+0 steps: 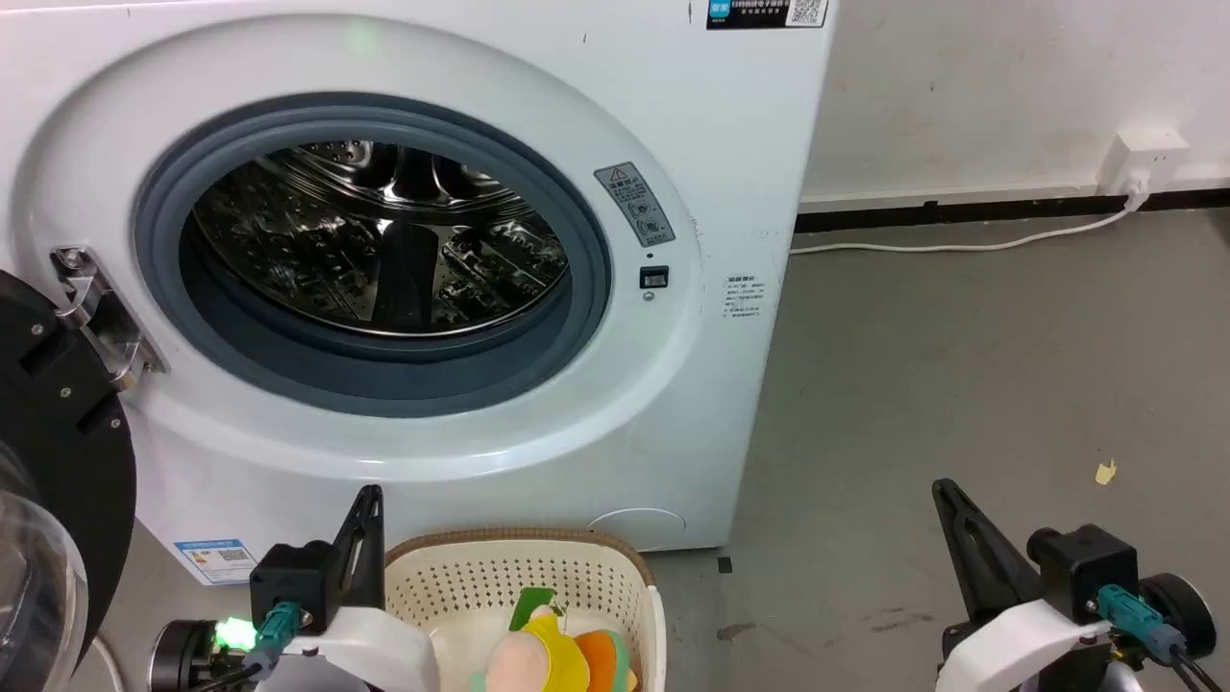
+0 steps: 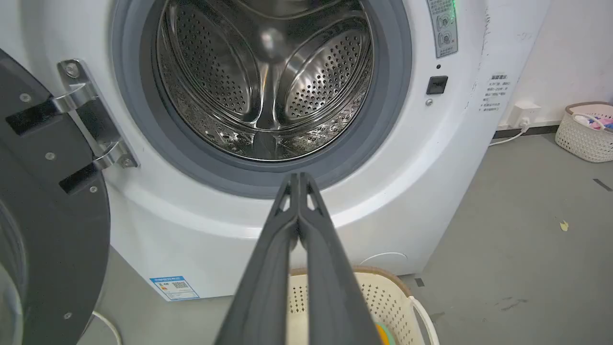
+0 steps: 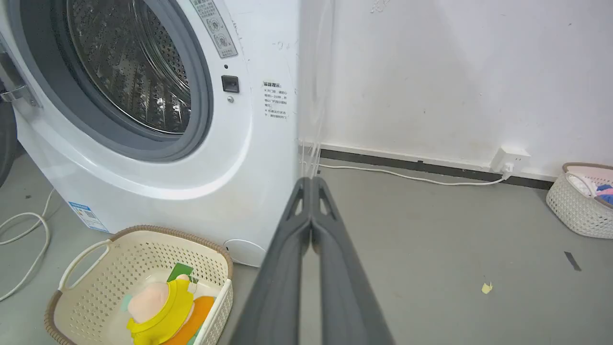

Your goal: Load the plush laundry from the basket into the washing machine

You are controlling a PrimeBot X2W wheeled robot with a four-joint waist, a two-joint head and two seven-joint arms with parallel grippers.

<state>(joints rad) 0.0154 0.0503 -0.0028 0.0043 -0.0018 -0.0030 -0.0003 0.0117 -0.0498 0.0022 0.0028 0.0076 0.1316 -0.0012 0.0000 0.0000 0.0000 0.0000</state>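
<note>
The plush laundry (image 1: 548, 658) lies in the cream basket (image 1: 519, 577) on the floor before the washing machine (image 1: 404, 250); the right wrist view shows its pink head and yellow body (image 3: 160, 309) inside the basket (image 3: 134, 258). The washer's port stands open onto the steel drum (image 2: 263, 81), its black door (image 1: 53, 461) swung out at the left. My left gripper (image 1: 370, 505) is shut and empty, just left of the basket, its tips (image 2: 298, 179) aimed at the port's lower rim. My right gripper (image 1: 947, 495) is shut and empty over bare floor to the right, tips (image 3: 311, 184) together.
A white cable (image 1: 961, 245) runs along the floor to a wall socket (image 1: 1148, 159). A second white basket (image 3: 582, 201) with clothes stands far right by the wall. A cord (image 3: 28, 239) loops on the floor left of the washer. Grey floor (image 1: 961, 384) spreads to the right.
</note>
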